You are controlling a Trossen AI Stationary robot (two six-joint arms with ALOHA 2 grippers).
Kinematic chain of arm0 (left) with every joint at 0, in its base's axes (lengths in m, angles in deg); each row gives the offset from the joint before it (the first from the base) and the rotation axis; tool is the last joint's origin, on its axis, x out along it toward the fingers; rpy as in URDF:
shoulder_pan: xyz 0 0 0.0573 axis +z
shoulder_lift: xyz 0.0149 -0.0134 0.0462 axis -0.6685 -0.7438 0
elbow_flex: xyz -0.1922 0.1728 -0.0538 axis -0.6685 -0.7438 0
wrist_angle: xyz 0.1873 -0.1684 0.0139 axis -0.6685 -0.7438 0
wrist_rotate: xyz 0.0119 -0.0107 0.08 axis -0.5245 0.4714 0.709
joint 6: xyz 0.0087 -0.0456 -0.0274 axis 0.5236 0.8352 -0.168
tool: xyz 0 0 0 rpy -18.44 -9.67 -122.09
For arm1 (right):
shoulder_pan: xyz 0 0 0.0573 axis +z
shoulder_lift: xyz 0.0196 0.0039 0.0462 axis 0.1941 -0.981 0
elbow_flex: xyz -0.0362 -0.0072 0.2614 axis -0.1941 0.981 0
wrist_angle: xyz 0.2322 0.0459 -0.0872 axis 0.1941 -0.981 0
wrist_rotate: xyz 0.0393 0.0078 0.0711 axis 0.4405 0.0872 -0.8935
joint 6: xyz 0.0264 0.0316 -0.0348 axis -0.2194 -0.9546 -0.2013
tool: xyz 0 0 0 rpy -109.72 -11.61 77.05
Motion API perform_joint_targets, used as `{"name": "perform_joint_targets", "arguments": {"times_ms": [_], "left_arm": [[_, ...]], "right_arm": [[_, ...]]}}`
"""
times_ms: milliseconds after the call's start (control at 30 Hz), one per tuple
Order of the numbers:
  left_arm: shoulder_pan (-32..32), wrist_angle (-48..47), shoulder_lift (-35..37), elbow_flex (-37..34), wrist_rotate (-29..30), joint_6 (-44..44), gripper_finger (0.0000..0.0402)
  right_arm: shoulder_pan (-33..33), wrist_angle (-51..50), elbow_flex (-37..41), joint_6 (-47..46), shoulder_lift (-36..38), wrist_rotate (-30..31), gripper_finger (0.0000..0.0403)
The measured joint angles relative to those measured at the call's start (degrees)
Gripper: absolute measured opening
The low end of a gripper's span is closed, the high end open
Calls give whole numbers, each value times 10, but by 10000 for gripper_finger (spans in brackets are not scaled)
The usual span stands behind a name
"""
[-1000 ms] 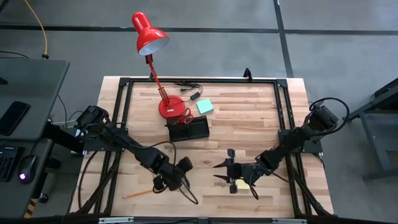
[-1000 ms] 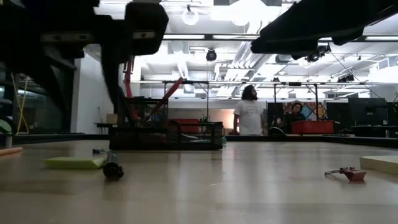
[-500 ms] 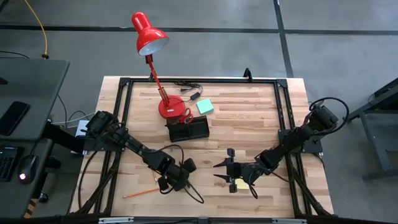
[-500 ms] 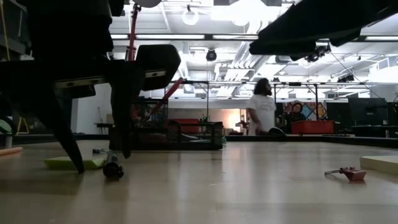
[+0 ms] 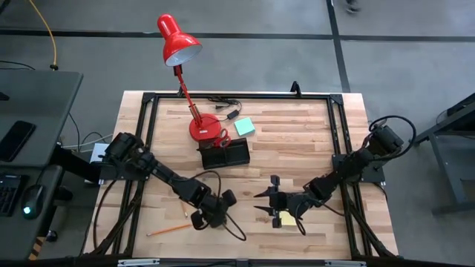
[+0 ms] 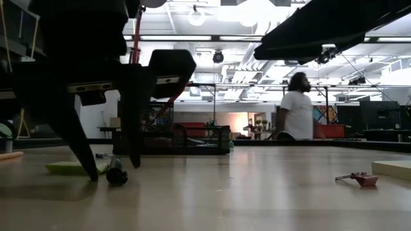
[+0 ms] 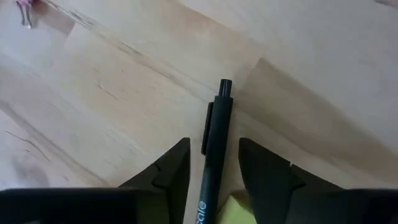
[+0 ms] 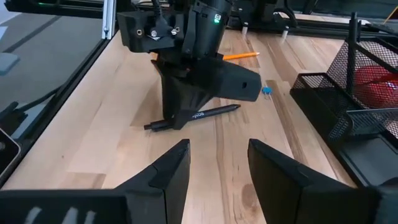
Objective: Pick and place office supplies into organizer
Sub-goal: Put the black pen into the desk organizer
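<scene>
A black pen lies flat on the wooden table near its front edge. My left gripper points down at it, open, one finger on each side of the barrel with a narrow gap on both sides. The right wrist view shows that gripper standing over the pen. My right gripper hovers open above the table right of centre, a yellow sticky pad under its wrist. The black organizer stands by the red lamp base. A teal pad lies behind it. An orange pencil lies at the near left.
The red desk lamp and its black cable stand at the far left of the table. A small pink clip and a blue bit lie loose. A person walks in the room behind the table.
My left gripper has come down over the pen until its fingertips stand at the table on either side of the barrel, and the fingers have drawn a little closer together. The pen has not moved. The person in the background has walked to the right.
</scene>
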Motion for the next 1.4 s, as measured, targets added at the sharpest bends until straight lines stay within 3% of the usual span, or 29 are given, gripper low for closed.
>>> {"name": "perform_joint_targets", "arguments": {"times_ms": [233,767,933,1100,1400], "left_arm": [[29,-9,-1,0,-27,36,16],[26,-14,3,14,58,31,1],[26,-33,3,42,90,27,1],[25,-68,4,72,158,33,1],[21,-88,63,81,186,25,1]], "right_arm": [[0,0,0,0,0,0,152],[0,-1,0,5,0,4,152],[0,-4,0,15,0,36,152],[0,-5,0,26,0,63,152],[0,-70,0,-10,0,130,152]]}}
